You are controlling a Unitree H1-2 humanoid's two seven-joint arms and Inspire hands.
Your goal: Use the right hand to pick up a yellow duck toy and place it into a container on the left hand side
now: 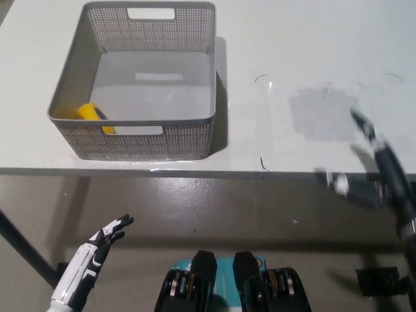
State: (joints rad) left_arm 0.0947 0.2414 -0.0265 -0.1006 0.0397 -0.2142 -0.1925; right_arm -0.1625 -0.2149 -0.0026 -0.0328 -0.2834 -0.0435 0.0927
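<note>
Looks like the drop-off step is basically done. A white table (312,58) fills the upper frame, grey floor is seen below it. The mesh container (140,140) is parked upper left, with the yellow duck toy (93,114) tucked in its lower left corner. The right hand (380,175) is blurred at the right edge, fingers spread, nothing held; only pulling clear is needed next. The left hand (91,263) is rested lower left, released.

Yellow duck toy (92,114) lies inside grey mesh container (71,84), near-left corner.
</note>
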